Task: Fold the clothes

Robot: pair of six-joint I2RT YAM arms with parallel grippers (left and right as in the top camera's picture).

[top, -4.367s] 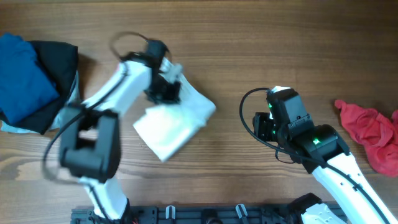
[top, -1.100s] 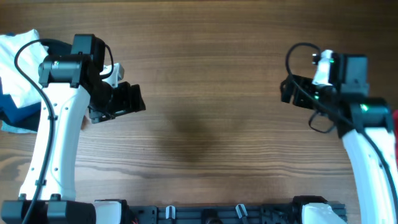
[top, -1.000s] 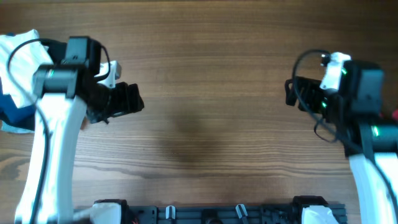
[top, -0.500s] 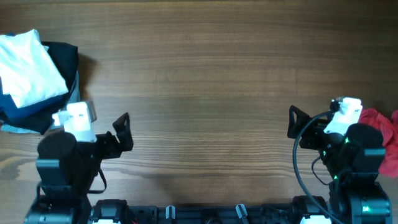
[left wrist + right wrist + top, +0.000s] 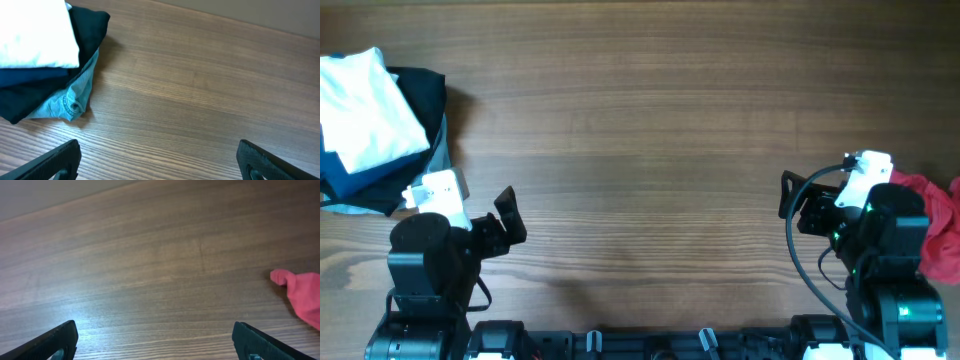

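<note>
A folded white garment [image 5: 365, 95] lies on top of a stack at the far left, over a blue piece [image 5: 30, 77], a black piece [image 5: 420, 90] and a light-blue denim piece [image 5: 75, 95]. A crumpled red garment [image 5: 940, 215] lies at the right edge, also seen in the right wrist view [image 5: 302, 297]. My left gripper [image 5: 505, 225] is near the front edge, right of the stack and apart from it, open and empty [image 5: 160, 160]. My right gripper [image 5: 795, 205] is near the front right, just left of the red garment, open and empty [image 5: 160, 342].
The wooden table [image 5: 650, 150] stretches between the two arms. The arms' bases and a black rail [image 5: 650, 345] line the front edge.
Both arms have moved outward, the left one from mid-table. The white garment, earlier held at the middle by the left gripper, now lies on the stack. The left jaws have widened.
</note>
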